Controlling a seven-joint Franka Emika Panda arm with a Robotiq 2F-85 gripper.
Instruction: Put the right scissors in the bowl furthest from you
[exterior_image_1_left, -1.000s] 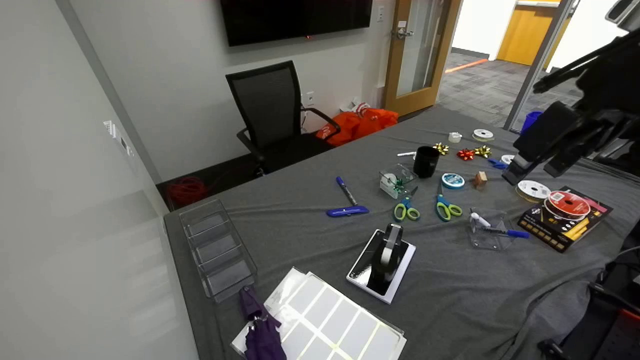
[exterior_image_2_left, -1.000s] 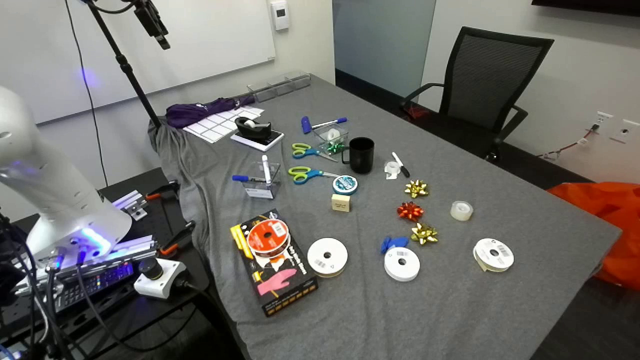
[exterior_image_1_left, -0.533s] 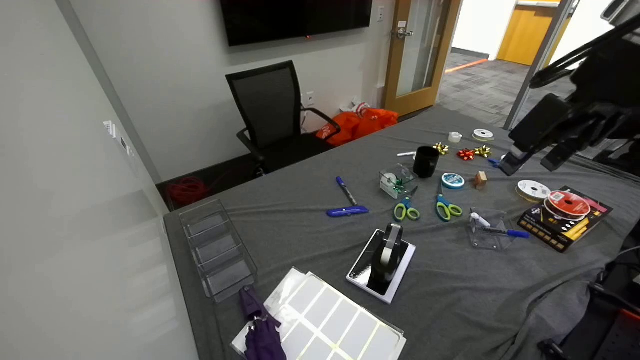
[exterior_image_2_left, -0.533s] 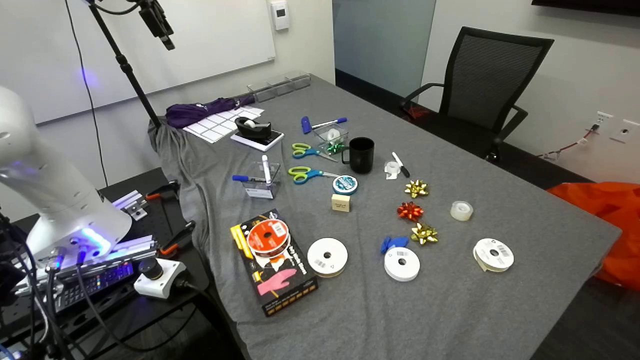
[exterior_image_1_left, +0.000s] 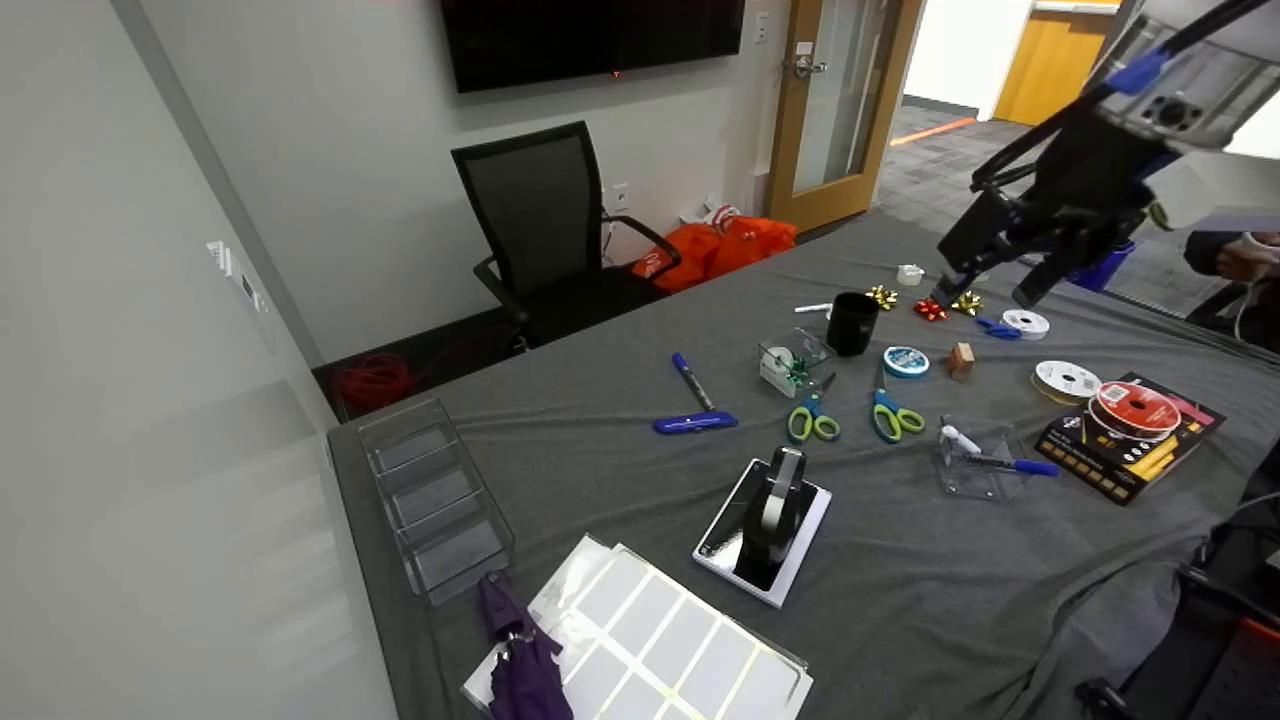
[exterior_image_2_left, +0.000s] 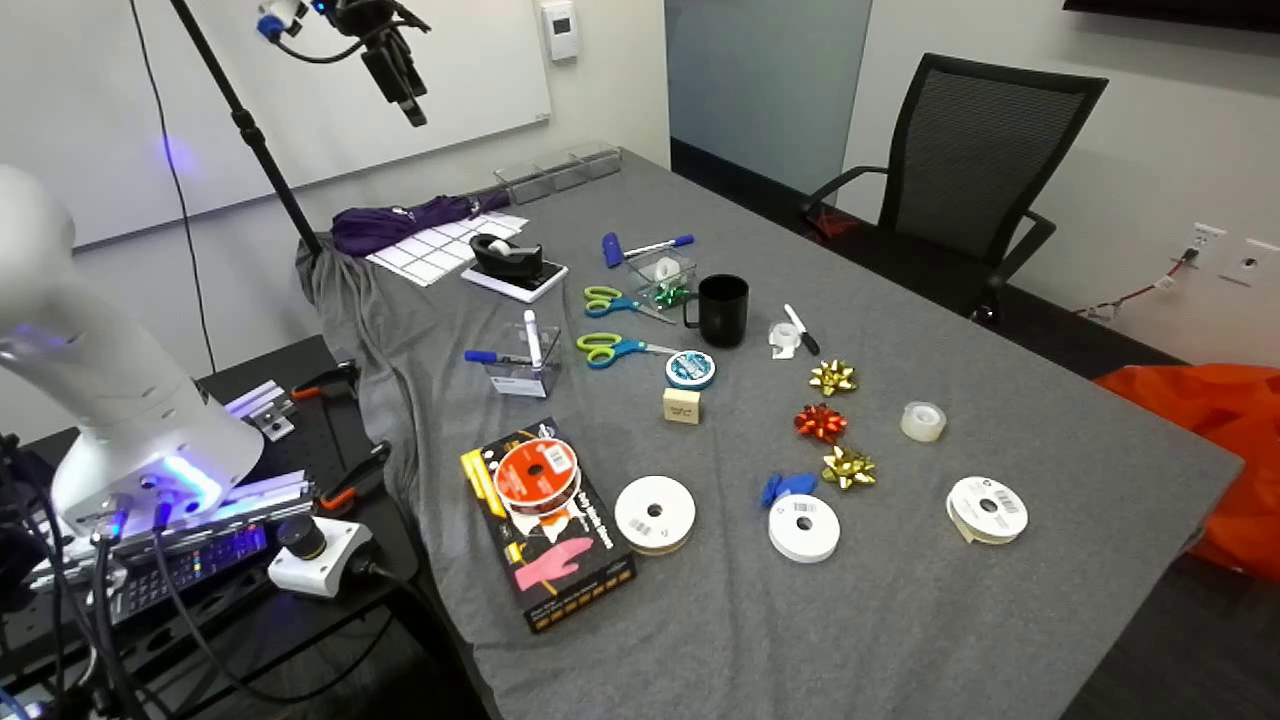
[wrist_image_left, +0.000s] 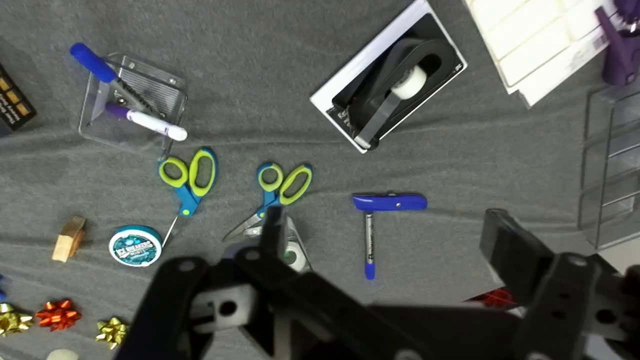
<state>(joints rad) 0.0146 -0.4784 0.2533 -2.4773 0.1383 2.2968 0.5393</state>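
in an exterior view the gripper (exterior_image_1_left: 983, 296) hangs over the table (exterior_image_1_left: 590, 480), jaws apart and holding nothing. the right scissors (exterior_image_1_left: 885, 402) — i judge them the pair at six o'clock from the mint tin (exterior_image_1_left: 906, 361) — lie flat, free of the gripper. so none of the task looks done; grasping, carrying and letting go are left. the clear box (exterior_image_1_left: 816, 347) at eight o'clock from the black mug (exterior_image_1_left: 853, 325) is my guess for the goal, as nothing bowl-shaped shows.

in an exterior view the arm's base (exterior_image_2_left: 150, 430) appears near nine o'clock, but the gripper is side-on, its gap lost.

the wrist view shows that gap: a box cutter (wrist_image_left: 390, 202) and a marker (wrist_image_left: 370, 242) show through it, the right scissors off at nine o'clock, the clear box mostly hidden behind one jaw.
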